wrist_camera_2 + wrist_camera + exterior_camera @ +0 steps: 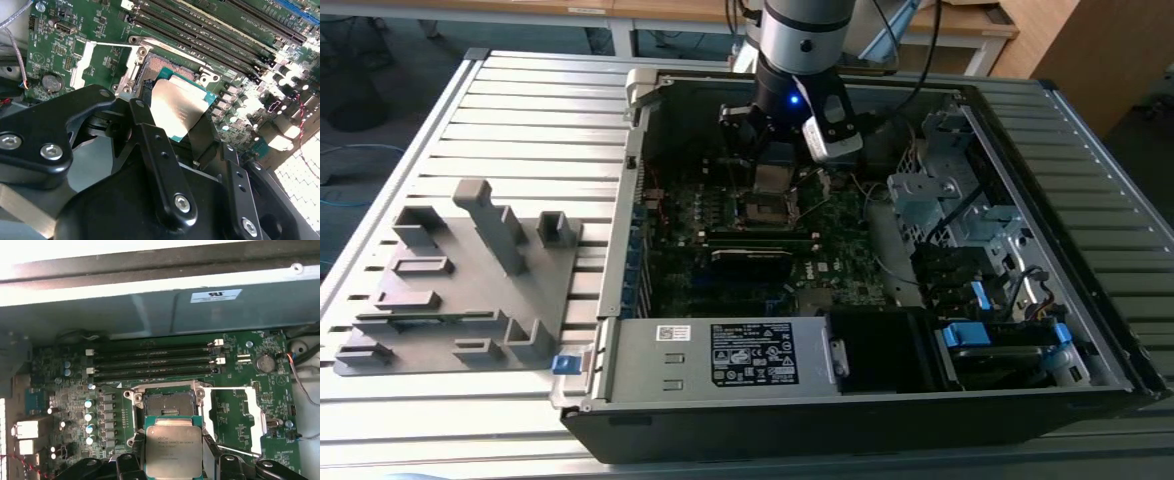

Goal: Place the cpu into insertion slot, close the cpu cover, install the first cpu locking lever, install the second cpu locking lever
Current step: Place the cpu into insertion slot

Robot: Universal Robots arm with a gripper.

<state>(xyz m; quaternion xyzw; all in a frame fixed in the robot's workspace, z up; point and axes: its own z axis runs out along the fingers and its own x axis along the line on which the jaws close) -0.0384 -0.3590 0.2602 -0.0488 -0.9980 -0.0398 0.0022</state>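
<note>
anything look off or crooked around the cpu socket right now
Nothing stands out. The cpu is gripped in the hand and is not yet in the open insertion slot. In the first wrist view its edges run square with the slot's frame. The slot's dark centre is bare, and no damage shows.

In the second wrist view you get a soft sheen across the cpu (177, 107), and a patch well beyond it burns out white. In the exterior view the computer case (854, 420) around the cpu lies in shadow, while the slatted table (520, 110) is bright on the left and dimmer on the right.
</note>
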